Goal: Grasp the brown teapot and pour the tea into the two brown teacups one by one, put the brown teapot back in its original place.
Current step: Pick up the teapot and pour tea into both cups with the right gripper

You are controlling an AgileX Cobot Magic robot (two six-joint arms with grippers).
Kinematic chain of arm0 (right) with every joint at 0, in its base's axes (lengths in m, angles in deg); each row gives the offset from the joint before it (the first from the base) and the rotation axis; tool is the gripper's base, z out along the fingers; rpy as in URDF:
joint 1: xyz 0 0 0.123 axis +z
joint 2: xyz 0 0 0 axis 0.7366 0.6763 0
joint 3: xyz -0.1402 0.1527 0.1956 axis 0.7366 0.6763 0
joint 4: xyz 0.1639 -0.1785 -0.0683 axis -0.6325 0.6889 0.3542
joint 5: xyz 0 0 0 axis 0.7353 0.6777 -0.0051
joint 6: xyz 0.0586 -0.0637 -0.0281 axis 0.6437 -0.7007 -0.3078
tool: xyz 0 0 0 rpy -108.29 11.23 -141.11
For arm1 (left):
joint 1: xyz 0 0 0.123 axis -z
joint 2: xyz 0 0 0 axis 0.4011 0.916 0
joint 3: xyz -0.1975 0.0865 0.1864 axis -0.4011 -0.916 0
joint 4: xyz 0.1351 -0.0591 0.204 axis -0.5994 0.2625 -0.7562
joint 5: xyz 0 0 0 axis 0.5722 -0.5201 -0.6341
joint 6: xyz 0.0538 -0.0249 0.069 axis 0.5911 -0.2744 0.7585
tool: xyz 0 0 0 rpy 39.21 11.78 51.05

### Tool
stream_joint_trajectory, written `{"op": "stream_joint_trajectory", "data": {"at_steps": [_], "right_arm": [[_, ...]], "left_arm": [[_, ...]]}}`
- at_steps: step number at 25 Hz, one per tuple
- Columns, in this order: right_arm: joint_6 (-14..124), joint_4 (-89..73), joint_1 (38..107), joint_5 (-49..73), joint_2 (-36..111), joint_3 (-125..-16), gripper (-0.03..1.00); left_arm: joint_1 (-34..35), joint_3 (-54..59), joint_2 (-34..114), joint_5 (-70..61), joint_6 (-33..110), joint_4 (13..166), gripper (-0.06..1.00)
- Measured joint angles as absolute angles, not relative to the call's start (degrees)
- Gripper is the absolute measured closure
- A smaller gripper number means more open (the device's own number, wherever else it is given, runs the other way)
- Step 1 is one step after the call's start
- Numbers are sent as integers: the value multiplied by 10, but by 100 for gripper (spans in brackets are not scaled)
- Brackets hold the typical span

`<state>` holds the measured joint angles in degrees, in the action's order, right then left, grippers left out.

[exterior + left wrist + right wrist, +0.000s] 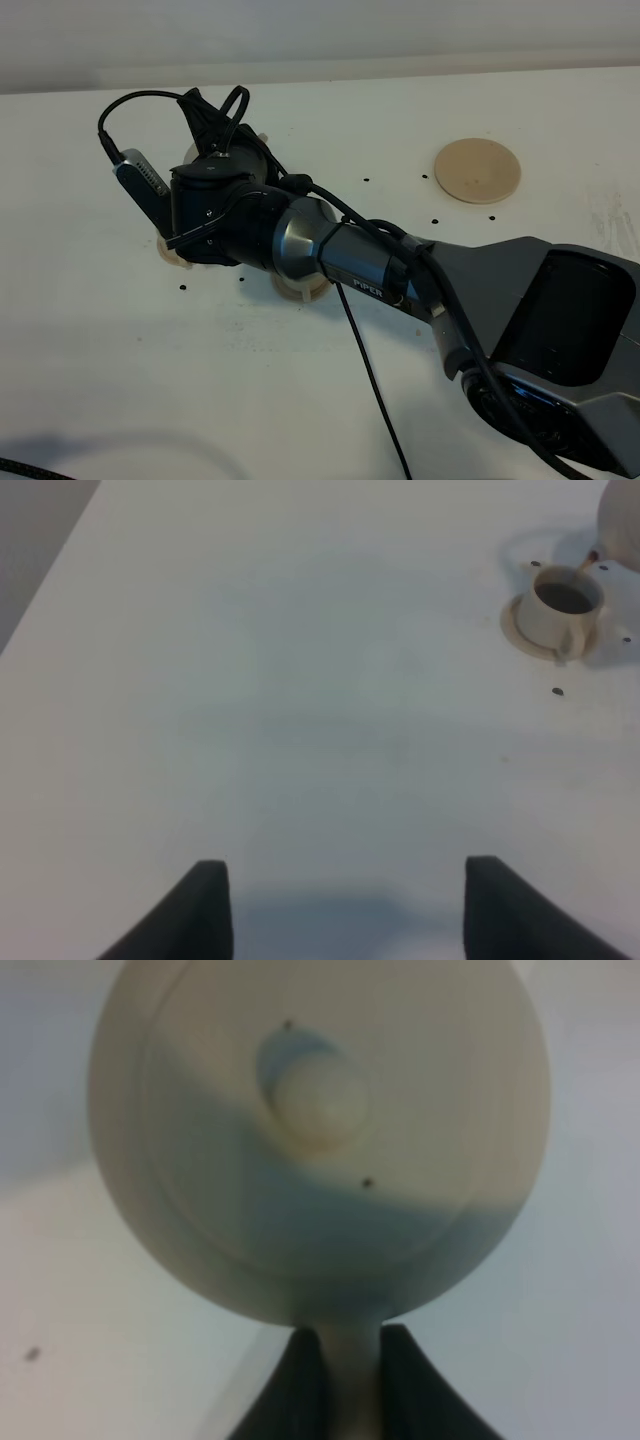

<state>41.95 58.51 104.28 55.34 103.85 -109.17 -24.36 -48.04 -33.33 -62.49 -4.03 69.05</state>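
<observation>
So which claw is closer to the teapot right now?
The right. The right claw is clamped on the handle of the teapot, holding it up. The left claw hangs open over the table, well apart from it.

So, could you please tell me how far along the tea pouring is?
Done: the brown teapot is off its coaster. In hand: the right fingers clamp its handle, near a teacup that looks dark inside. Left: whatever pouring remains, unclear here, then returning it.
</observation>
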Motion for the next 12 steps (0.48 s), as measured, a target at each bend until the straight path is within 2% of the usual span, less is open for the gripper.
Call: {"op": "stream_joint_trajectory", "data": {"at_steps": [12], "right_arm": [[476,522,1043,587,1039,-1092,88]], "left_arm": [[-244,-480,-333,-625,-40,691,46]]}}
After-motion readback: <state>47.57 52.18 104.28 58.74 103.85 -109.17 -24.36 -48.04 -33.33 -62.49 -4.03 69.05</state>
